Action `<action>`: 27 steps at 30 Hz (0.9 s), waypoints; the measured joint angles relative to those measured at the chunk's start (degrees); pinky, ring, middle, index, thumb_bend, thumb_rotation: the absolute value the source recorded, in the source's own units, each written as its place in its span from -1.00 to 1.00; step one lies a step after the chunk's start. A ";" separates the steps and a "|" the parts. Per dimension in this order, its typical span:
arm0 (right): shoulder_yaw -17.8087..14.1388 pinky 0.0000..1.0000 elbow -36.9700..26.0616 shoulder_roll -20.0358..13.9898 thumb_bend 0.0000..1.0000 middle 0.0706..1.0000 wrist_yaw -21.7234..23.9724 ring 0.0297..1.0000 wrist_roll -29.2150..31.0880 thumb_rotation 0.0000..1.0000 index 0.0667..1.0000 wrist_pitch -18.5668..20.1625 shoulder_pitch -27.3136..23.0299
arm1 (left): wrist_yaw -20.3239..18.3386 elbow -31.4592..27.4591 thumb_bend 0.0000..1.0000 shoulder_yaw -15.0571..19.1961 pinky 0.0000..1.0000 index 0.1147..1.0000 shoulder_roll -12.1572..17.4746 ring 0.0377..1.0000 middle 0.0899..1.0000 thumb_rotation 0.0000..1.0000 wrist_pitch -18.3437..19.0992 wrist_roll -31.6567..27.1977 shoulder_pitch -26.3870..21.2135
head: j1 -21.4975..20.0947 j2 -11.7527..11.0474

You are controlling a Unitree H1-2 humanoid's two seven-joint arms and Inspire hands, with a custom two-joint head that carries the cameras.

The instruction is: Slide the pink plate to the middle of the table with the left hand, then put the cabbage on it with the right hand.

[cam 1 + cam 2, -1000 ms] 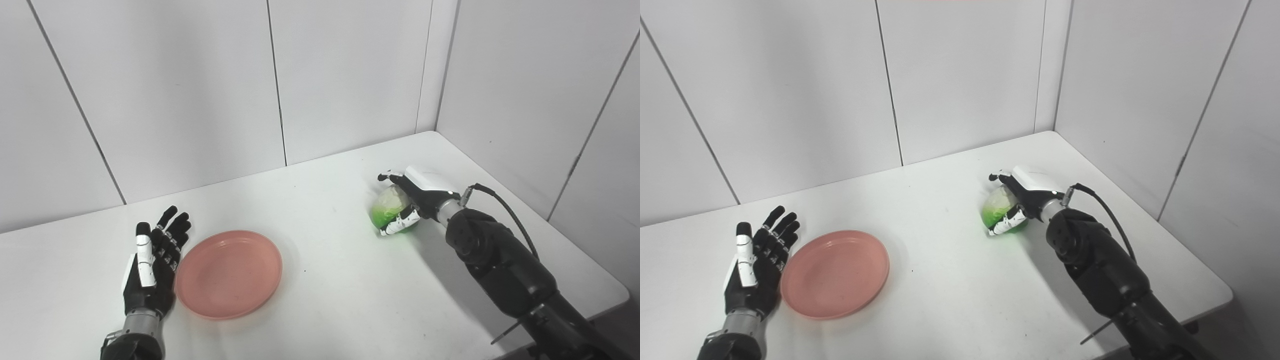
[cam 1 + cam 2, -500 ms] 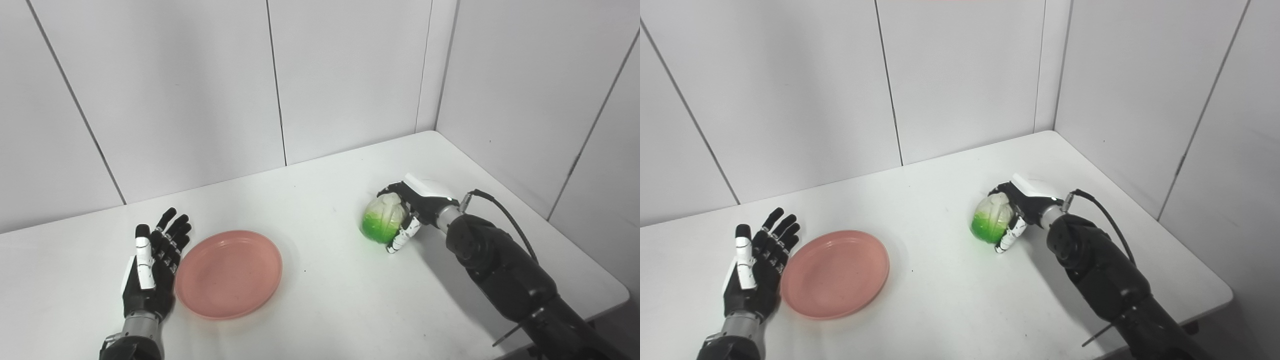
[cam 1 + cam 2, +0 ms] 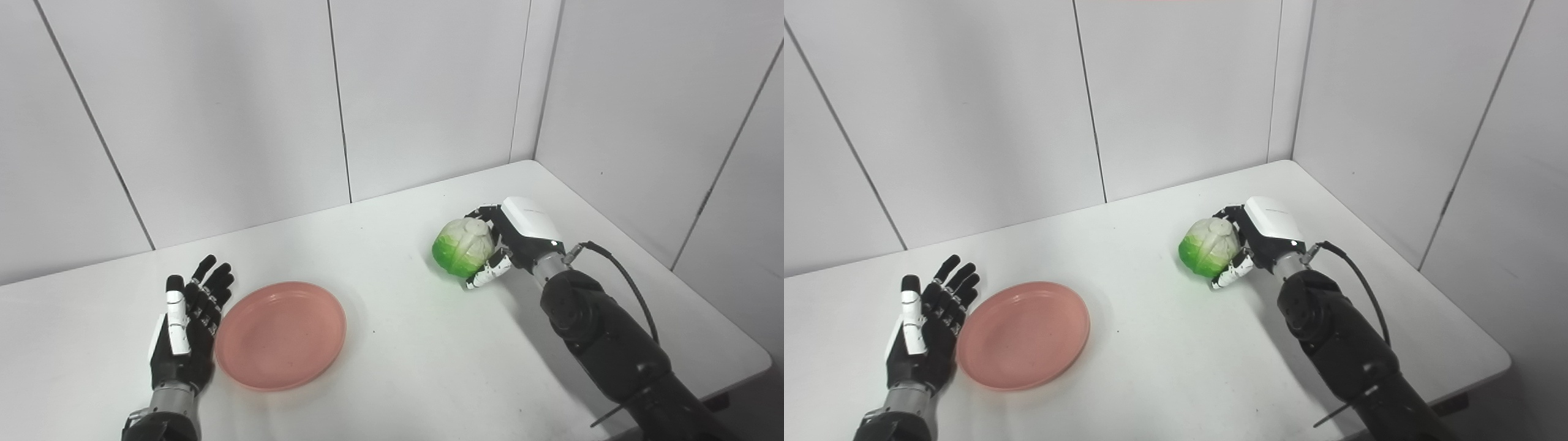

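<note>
The pink plate [image 3: 280, 335] lies flat on the white desk [image 3: 392, 361], left of the desk's middle and toward the near edge, with nothing on it. Just beside its left rim is the left hand [image 3: 187, 334], palm turned toward the plate, its fingers [image 3: 210, 285] stretched out straight and slightly spread, pointing away toward the back wall. The side of the hand sits right at the plate's edge; whether it actually touches the rim cannot be told. This hand holds nothing.

The cabbage [image 3: 463, 247] is well apart from the plate, over on the right half of the desk and farther back. It is pale at the top and bright green below, and it is held in the right hand [image 3: 513, 242]. The right hand's fingers [image 3: 1231, 215] curl around the back and top of the cabbage, and the white-tipped thumb [image 3: 487, 274] presses in under its lower right side, so the hand is clamped on it from the right. The cabbage appears lifted a little clear of the desk, with a faint shadow beneath it. The right forearm [image 3: 603, 334] runs down to the lower right corner, a black cable [image 3: 625, 269] looping along it near the wrist.
</note>
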 measured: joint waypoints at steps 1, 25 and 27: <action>0.01 -0.16 -0.13 0.21 0.03 -0.02 -0.01 -0.13 0.08 -1.00 -0.15 0.00 0.00 | 0.00 0.00 0.63 0.00 0.94 0.70 0.00 0.80 0.71 1.00 0.00 0.00 0.00 | 0.00 0.00; 4.83 -0.26 -7.86 11.14 0.04 -0.05 0.57 -0.15 5.74 -1.00 -0.14 -7.87 -0.57 | 3.62 -5.49 0.58 -2.57 0.89 0.70 -2.36 0.80 0.71 1.00 1.52 4.57 3.17 | 20.13 1.14; 5.93 -0.25 -5.96 12.49 0.04 -0.05 1.12 -0.14 6.38 -1.00 -0.14 -9.06 -1.38 | 4.20 -5.57 0.58 -2.66 0.91 0.70 -2.75 0.80 0.71 1.00 1.51 4.72 3.26 | 21.97 0.97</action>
